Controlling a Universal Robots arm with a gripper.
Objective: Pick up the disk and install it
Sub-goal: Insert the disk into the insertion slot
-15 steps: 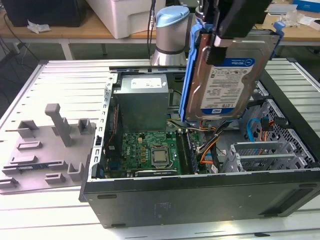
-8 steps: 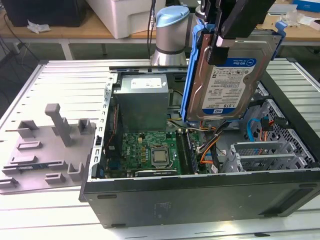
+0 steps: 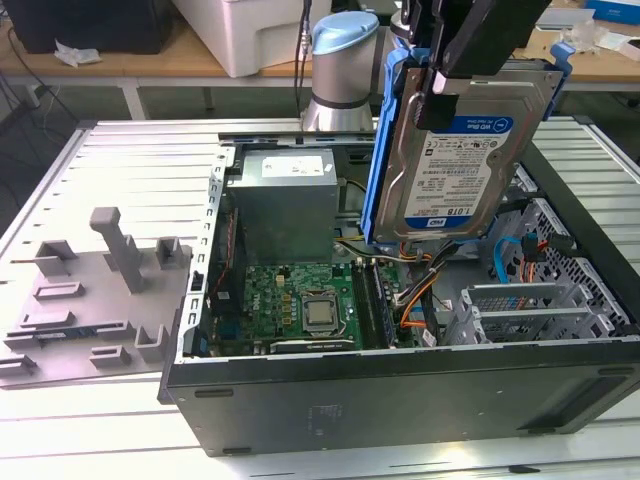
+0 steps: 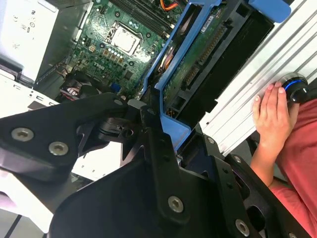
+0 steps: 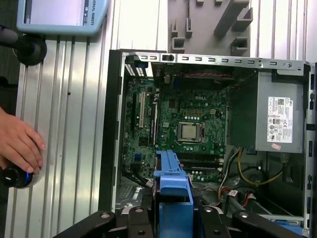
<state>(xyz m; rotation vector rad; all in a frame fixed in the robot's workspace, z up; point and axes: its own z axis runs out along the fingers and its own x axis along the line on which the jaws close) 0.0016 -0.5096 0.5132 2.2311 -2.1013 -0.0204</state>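
The disk (image 3: 455, 165), a silver hard drive with a white-and-blue label and blue carrier rails, hangs upright and a little tilted above the open computer case (image 3: 400, 390). My gripper (image 3: 455, 75) is shut on its upper edge, with the black fingers (image 3: 437, 95) clamped over the carrier. In the second wrist view the disk's (image 4: 198, 64) green circuit-board side and blue frame reach out from my gripper (image 4: 163, 129) over the motherboard. In the first wrist view the disk (image 5: 173, 193) is edge-on as a blue strip between the fingers (image 5: 141, 218).
Inside the case lie the motherboard (image 3: 300, 300), a grey power supply (image 3: 285, 195) and a metal drive cage (image 3: 530, 310) at the exterior view's right. A grey fixture tray (image 3: 90, 300) sits at the left. A person's hand (image 5: 20, 144) rests beside the case.
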